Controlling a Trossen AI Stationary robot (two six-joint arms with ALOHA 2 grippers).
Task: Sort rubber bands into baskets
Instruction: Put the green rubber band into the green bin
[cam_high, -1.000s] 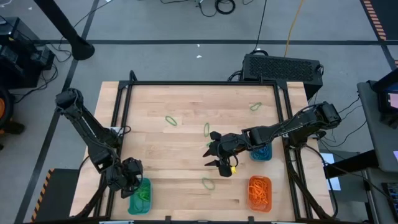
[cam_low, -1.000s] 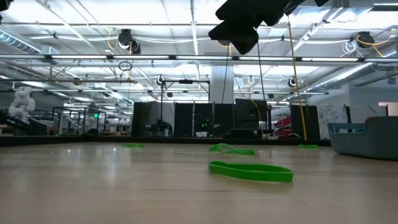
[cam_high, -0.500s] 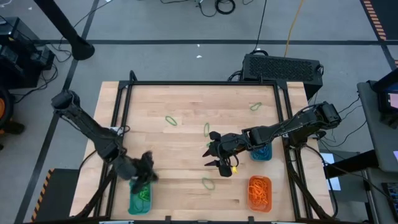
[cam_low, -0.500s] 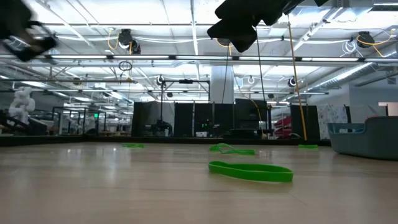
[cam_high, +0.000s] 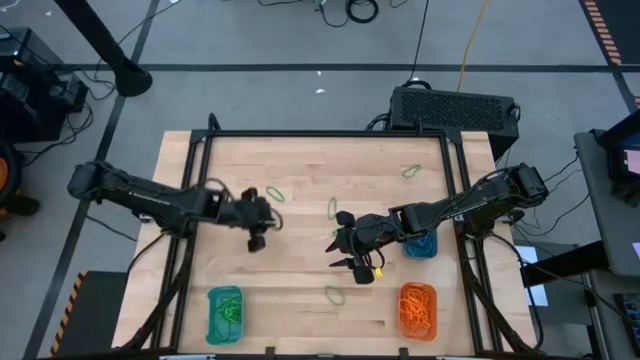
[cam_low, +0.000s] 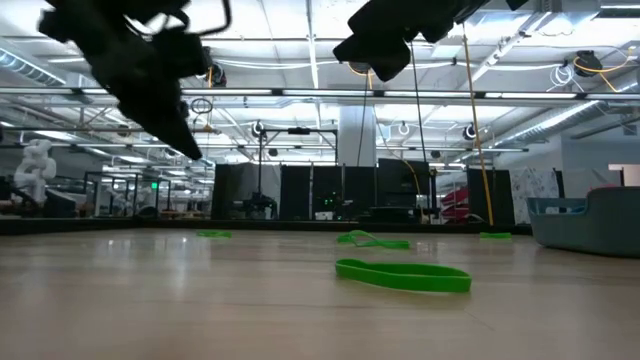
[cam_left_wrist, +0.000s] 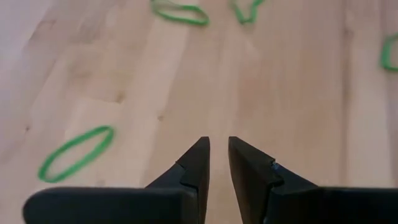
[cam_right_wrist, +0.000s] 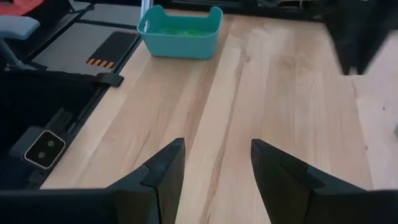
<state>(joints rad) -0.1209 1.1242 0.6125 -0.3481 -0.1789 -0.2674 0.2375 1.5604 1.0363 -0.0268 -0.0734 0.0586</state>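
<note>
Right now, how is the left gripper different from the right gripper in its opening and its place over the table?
The left gripper has a narrow gap between its fingers, while the right gripper stands partly open. The left gripper hangs over the table's left half, near a green rubber band; the right gripper hangs near the middle, beside the blue basket. Both are empty and above the wood.

I see loose green rubber bands (cam_high: 275, 193) from 10 to 6 o'clock; filled baskets (cam_high: 224, 314) at 4 to 7.
</note>
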